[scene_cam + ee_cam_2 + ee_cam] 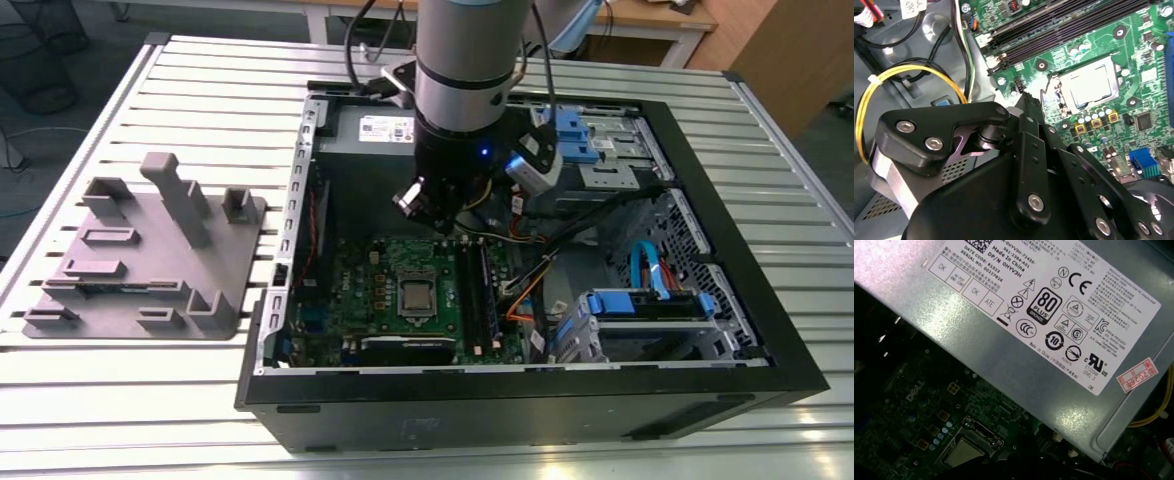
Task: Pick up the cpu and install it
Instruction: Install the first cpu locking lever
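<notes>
The jaws look closed on nothing in the second wrist view, the gripper (1026, 102) above the motherboard (1114, 80) inside the walled computer case (747, 300). The exterior view adds the grey fixture tray (140, 250) at left. The cpu (1093, 84) sits in its socket, upper right of the fingertips.

Exterior view looks down from high; wrist views share motherboard (1094, 60) close

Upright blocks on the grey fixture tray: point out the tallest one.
The slim post at the tray's far side in the exterior view; it rises well above the short block beside it.
</notes>
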Motion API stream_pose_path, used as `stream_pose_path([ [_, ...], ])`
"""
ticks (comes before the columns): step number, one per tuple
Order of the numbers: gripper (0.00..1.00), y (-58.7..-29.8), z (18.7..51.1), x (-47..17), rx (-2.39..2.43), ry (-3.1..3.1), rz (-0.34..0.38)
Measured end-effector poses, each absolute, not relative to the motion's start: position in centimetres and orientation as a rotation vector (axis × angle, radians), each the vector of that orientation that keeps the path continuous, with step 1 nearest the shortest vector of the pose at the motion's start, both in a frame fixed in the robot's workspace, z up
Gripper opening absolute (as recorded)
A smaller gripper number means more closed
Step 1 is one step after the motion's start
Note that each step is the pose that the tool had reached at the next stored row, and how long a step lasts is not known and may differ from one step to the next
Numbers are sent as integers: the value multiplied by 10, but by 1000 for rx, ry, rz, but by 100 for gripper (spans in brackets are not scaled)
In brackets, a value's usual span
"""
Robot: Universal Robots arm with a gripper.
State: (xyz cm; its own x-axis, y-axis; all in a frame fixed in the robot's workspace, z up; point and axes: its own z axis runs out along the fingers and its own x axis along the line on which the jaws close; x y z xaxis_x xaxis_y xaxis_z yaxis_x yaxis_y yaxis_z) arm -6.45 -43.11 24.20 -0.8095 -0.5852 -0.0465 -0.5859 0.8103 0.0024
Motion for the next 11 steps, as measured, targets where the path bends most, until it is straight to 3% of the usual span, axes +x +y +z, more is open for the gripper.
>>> stream_pose_path([
  [11,11,-440,241,-65,-932,2962,-9],
])
